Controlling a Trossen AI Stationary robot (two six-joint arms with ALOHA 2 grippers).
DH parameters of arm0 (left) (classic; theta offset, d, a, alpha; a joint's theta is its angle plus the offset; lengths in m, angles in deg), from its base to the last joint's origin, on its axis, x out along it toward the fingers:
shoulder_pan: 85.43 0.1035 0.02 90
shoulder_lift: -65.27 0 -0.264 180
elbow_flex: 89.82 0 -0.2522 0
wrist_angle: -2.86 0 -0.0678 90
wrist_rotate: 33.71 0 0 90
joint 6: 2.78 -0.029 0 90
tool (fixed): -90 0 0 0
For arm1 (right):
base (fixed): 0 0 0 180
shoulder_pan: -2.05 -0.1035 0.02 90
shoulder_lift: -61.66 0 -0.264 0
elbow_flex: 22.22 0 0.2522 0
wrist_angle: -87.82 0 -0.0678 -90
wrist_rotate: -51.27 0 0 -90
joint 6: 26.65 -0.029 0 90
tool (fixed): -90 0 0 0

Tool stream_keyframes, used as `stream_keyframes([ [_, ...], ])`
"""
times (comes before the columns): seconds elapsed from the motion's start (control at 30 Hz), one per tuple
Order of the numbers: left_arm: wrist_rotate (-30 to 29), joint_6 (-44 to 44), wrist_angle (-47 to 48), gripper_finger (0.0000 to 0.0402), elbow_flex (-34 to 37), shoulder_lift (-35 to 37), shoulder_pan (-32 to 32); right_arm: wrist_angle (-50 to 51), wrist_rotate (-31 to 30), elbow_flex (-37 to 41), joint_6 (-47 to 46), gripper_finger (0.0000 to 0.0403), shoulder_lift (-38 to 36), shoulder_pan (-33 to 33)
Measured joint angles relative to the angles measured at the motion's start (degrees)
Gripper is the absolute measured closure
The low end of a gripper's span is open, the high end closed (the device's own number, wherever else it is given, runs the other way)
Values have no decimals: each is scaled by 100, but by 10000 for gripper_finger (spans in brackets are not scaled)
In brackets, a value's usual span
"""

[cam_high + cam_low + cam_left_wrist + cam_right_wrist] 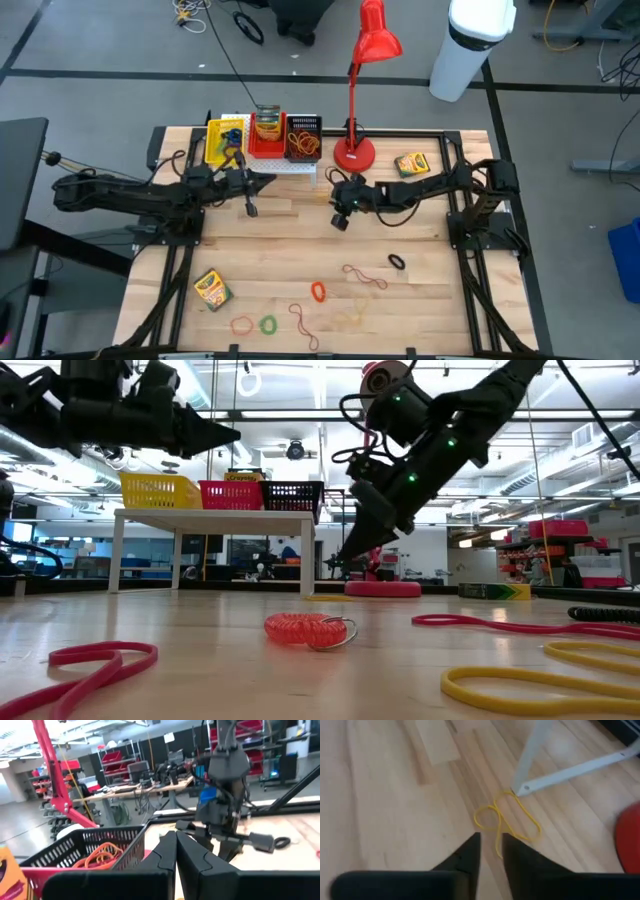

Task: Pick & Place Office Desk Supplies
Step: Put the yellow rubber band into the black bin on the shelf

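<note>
The yellow rubber band [506, 819] lies just ahead of the right gripper [491, 842], whose fingers are slightly parted and empty; the left gripper [175, 851] is closed, farther off.

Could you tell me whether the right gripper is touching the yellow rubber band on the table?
Apart: in the right wrist view, right gripper hovers short of yellow rubber band.

One camera looks straight down on the table [300, 230]. One sits low on it, looking across. Both see the red lamp [365, 90].
</note>
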Motion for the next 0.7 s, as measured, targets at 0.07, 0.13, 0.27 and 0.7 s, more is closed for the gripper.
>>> stream_keyframes([
  [0.07, -38, -72, 10, 392, 0, -66, -2, -26, 129, -76, 0, 274, 55, 67],
  [0.13, -53, -82, 59, 392, 0, -115, -2, -17, 134, -107, 0, 241, 132, 104],
  [0.27, -50, 3, 104, 388, -2, -223, -8, -101, 257, -120, 122, 187, 427, 103],
  [0.7, -49, 391, 21, 384, -2, -276, -8, -385, 862, -120, 612, 165, 662, 440],
])
